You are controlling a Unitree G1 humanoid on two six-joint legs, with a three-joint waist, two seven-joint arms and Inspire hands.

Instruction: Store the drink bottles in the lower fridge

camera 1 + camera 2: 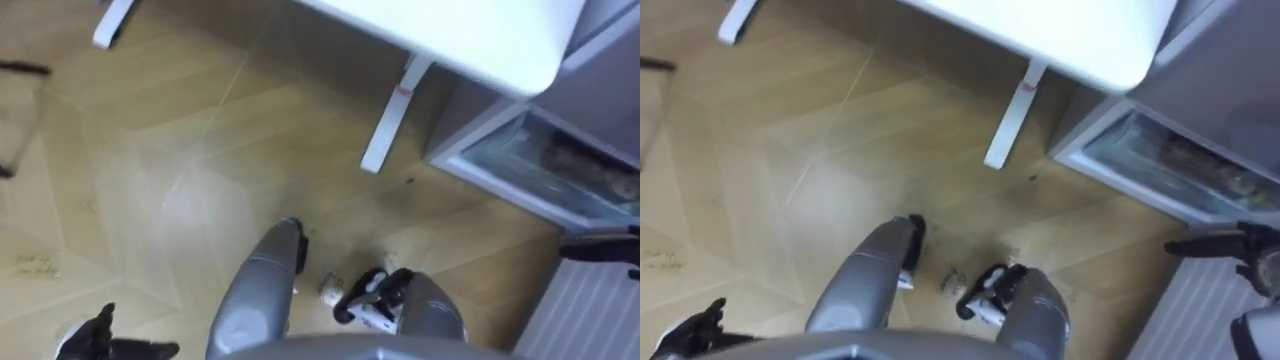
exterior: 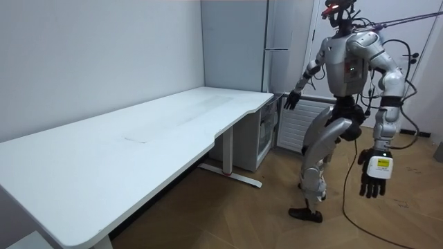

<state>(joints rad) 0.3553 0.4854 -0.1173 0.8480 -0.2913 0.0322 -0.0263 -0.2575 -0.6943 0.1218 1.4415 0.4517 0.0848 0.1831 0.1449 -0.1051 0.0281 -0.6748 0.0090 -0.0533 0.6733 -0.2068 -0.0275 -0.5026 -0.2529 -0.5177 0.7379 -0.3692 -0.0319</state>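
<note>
beside the white desk (image 1: 480, 35), the left eye view has the low glass-door fridge (image 1: 540, 165) just past the desk's leg (image 1: 390, 115), its contents blurred, and the left hand (image 1: 100, 335) and right hand (image 1: 605, 245) with fingers spread, holding nothing; in the room view the robot stands off the desk's end, both hands loose.

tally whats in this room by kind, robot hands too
white table: 1
low glass-door fridge: 1
tall grey unit: 1
white ribbed panel: 1
robot hands: 2, left hand and right hand, both open
total: 6
</note>
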